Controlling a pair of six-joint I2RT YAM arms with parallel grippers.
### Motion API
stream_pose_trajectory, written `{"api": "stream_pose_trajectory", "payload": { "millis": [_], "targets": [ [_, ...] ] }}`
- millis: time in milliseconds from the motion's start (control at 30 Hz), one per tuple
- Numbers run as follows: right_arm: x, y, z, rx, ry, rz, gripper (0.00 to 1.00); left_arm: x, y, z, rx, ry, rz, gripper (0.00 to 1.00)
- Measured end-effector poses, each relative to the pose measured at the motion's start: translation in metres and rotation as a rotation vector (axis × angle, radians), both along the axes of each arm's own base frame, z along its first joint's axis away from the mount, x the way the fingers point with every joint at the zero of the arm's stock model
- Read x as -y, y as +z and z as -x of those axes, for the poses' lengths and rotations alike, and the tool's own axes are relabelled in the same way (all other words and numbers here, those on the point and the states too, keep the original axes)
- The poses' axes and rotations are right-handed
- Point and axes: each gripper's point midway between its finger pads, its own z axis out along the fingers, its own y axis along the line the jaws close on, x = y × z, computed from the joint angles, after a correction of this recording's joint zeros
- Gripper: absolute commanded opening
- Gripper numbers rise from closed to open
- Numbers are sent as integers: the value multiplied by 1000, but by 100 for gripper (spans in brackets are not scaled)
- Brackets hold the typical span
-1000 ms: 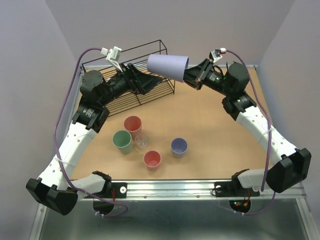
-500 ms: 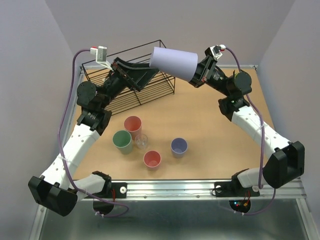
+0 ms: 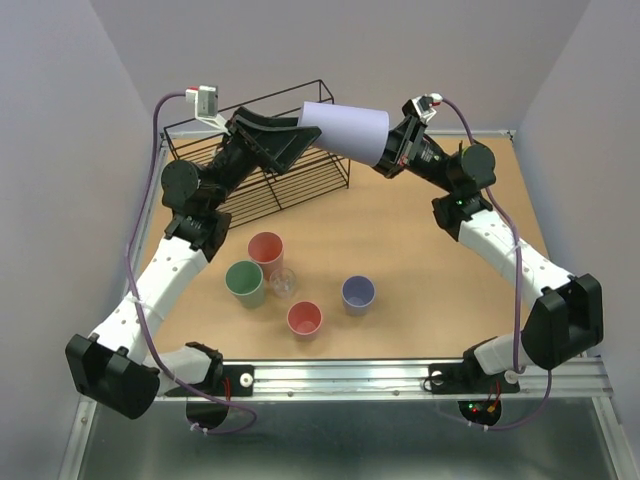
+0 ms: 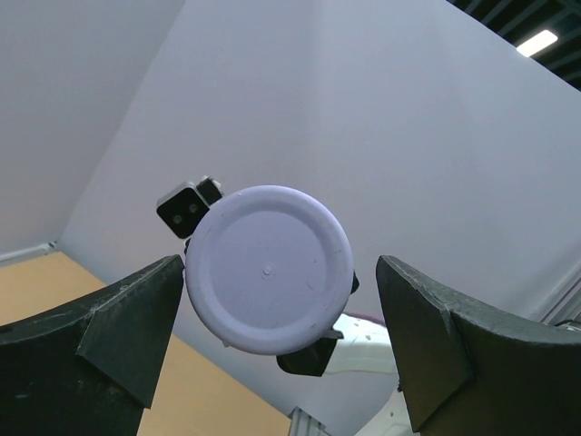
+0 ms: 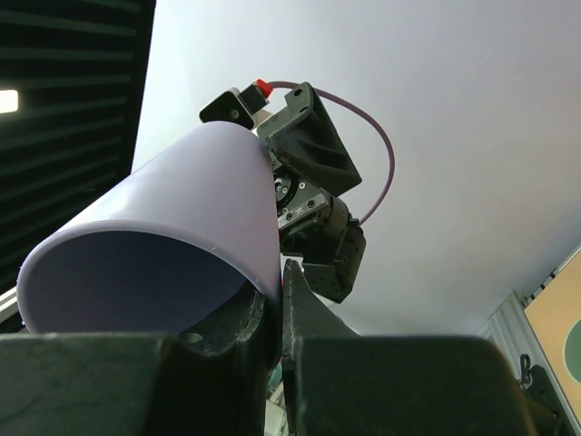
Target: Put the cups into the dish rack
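My right gripper (image 3: pixel 390 152) is shut on the rim of a lavender cup (image 3: pixel 345 131) and holds it sideways in the air, base toward the left arm. In the right wrist view the cup (image 5: pixel 163 236) fills the left, with one finger inside the rim and one outside. My left gripper (image 3: pixel 305 138) is open above the black wire dish rack (image 3: pixel 290 185). In the left wrist view the cup's round base (image 4: pixel 268 270) sits between the open fingers (image 4: pixel 127 322), close to the left one. On the table stand two salmon cups (image 3: pixel 265 248) (image 3: pixel 305 319), a green cup (image 3: pixel 244 282), a small clear cup (image 3: pixel 283 283) and a second lavender cup (image 3: pixel 358 292).
The rack stands at the back left of the brown table (image 3: pixel 440 260), near the grey wall. The standing cups cluster at the table's front middle. The arm bases sit on the metal rail (image 3: pixel 340 375) at the near edge.
The left gripper has risen a little and swung up toward the cup's base. The right arm has raised the lavender cup slightly, and its base now lies between the left fingers.
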Motion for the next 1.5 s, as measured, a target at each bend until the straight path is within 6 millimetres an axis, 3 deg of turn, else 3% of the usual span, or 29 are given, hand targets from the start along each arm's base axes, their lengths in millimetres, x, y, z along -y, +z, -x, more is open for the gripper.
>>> {"api": "stream_pose_trajectory", "payload": {
  "millis": [267, 367, 400, 500, 567, 733, 800, 833, 867, 933, 1000, 1033, 1067, 1167, 1267, 1400, 1500],
  "targets": [
    [-1, -1, 0, 12, 7, -1, 0, 14, -1, -1, -10, -30, 1, 76],
    [-1, -2, 0, 14, 4, -5, 0, 16, 1, -3, -9, -28, 5, 74],
    [-1, -2, 0, 20, 4, -8, 0, 17, 2, -2, -6, -29, 6, 74],
    [0, -3, 1, 25, 5, -13, 0, 19, 3, -3, -1, -26, 6, 90],
    [0, -4, 1, 27, 4, -13, 0, 21, 5, -4, -2, -29, 7, 89],
    [-3, -12, 3, 18, 13, -6, 0, 24, 5, -4, -16, -35, 5, 51],
    [-2, -12, 3, 22, 11, -6, 0, 24, 5, -5, -21, -34, 7, 32],
    [-2, -12, 3, 22, 11, -6, 1, 24, 5, -5, -21, -35, 7, 15],
    [-2, -12, 3, 21, 11, -7, 0, 24, 5, -5, -21, -34, 8, 5],
    [-2, -12, 2, 19, 10, -8, 1, 24, 5, -6, -23, -33, 5, 0],
    [-2, -12, 2, 13, 11, -10, 28, 24, 5, -6, -27, -30, -3, 0],
    [-2, -11, 2, 7, 14, -12, 59, 25, 5, -7, -31, -26, -11, 0],
    [-2, -12, 2, 11, 12, -9, 67, 25, 7, -8, -32, -17, -25, 0],
    [-3, -19, 2, -6, 18, 1, 79, 20, 14, -14, -35, 15, -67, 0],
    [-4, -33, -1, -38, 16, 19, 89, -4, 27, -32, -23, 89, -103, 0],
    [1, -55, -10, -83, 1, 48, 90, -64, 31, -84, -46, 268, -157, 0],
    [10, -76, -19, -137, -20, 75, 90, -101, 21, -131, -96, 383, -233, 0]
  ]
}}
